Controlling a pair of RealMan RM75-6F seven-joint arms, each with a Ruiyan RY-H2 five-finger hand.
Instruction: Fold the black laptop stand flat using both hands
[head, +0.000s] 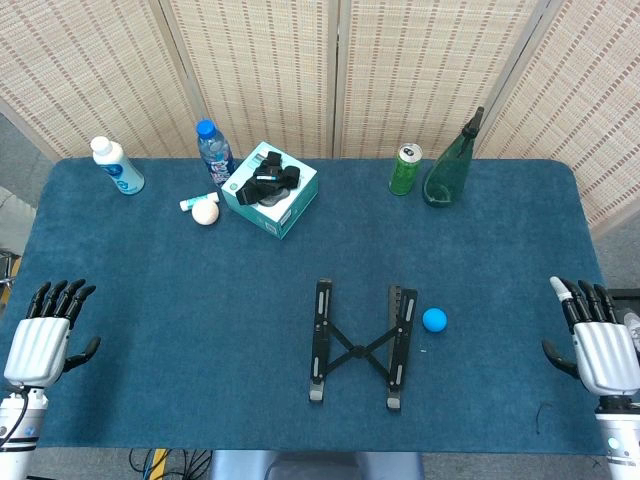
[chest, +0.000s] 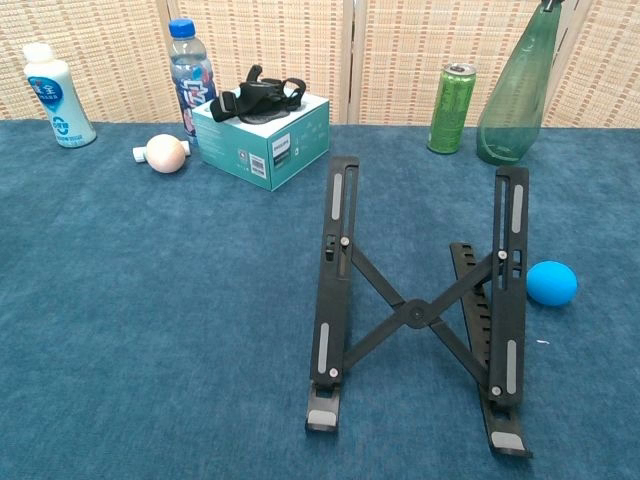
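The black laptop stand (head: 360, 343) is sitting opened out near the middle of the table's (head: 200, 300) front edge, its two rails spread apart and joined by the crossed braces, the right rail propped up on its rear strut. A blue ball (head: 434, 319) is lying just beside that right rail. Neither hand is touching it: the left hand (head: 45, 335) is waiting at the front left corner and the right hand (head: 595, 335) at the front right corner, both with fingers spread and holding nothing. Folding seems not yet begun; next, both hands are needing to reach inward, one onto each rail.
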